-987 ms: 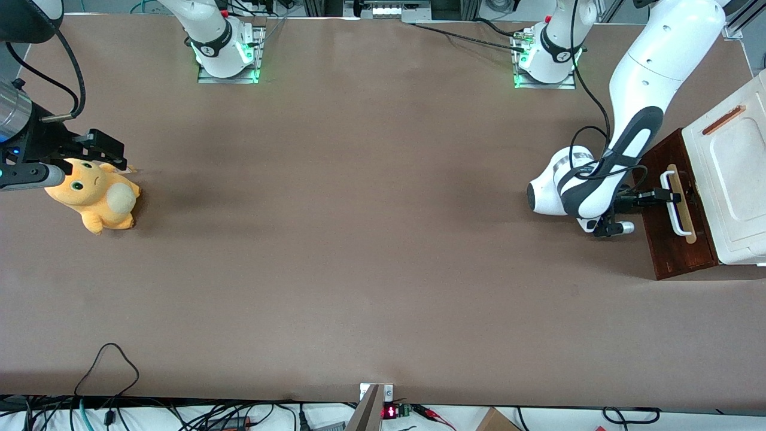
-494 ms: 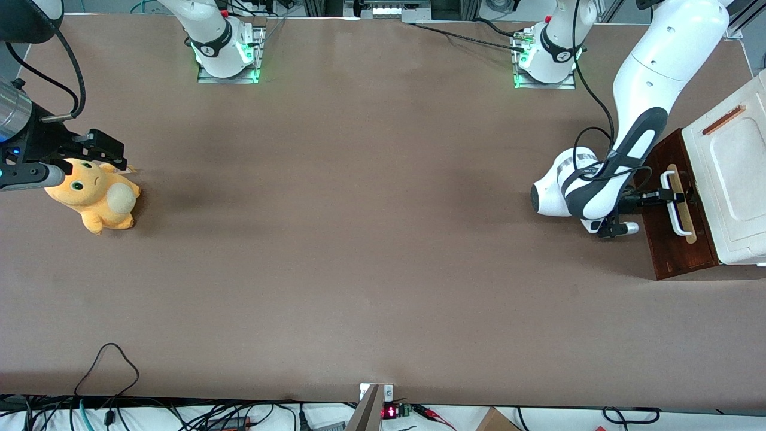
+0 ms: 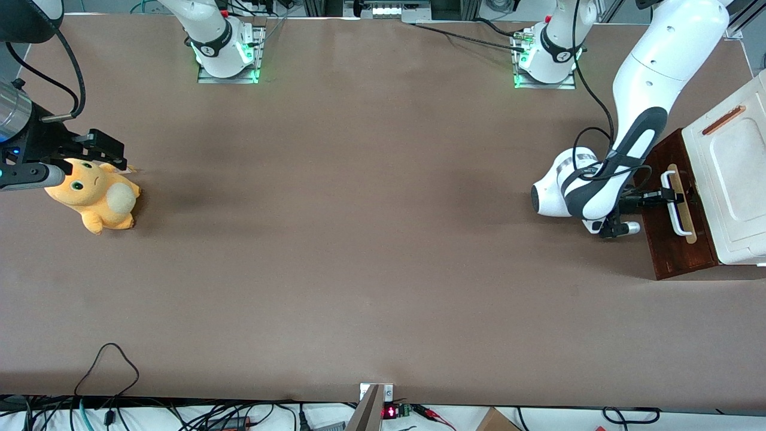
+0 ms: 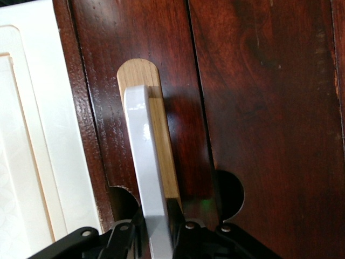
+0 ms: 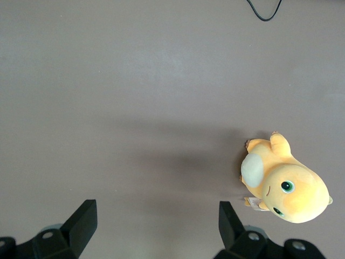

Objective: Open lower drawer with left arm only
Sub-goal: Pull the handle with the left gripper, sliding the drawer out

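Note:
The lower drawer (image 3: 670, 251) is a dark reddish-brown wooden front at the working arm's end of the table, seen close up in the left wrist view (image 4: 259, 108). Its white bar handle (image 3: 678, 215) (image 4: 145, 156) sits on a pale wood strip (image 4: 164, 162). The left arm (image 3: 646, 72) reaches down to it. My gripper (image 3: 674, 196) (image 4: 157, 229) straddles the handle, and its black fingers (image 4: 179, 216) press against the bar from both sides. The drawer front lies flush with the cabinet.
A white panel (image 3: 736, 167) (image 4: 27, 135) with a small copper-coloured strip (image 3: 723, 120) sits above the drawer. An orange plush toy (image 3: 96, 197) (image 5: 285, 186) lies toward the parked arm's end of the table. Cables run along the table edge nearest the camera.
My gripper has closed further, so the fingers now grip the handle bar. The drawer front has not moved.

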`<action>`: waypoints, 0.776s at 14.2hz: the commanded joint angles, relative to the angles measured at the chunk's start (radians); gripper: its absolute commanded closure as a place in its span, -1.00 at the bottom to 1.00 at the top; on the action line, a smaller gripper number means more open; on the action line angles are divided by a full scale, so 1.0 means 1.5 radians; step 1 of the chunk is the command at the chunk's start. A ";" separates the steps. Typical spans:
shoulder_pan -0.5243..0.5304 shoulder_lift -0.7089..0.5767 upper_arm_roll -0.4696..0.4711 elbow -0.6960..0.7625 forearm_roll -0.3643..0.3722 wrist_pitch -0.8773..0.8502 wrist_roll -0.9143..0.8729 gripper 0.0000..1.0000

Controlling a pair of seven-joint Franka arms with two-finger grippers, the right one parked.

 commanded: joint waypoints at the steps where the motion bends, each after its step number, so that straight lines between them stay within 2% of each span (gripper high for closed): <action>1: -0.003 0.008 -0.003 0.014 0.014 0.011 0.022 1.00; 11: -0.057 -0.003 -0.057 0.014 0.005 0.012 0.021 1.00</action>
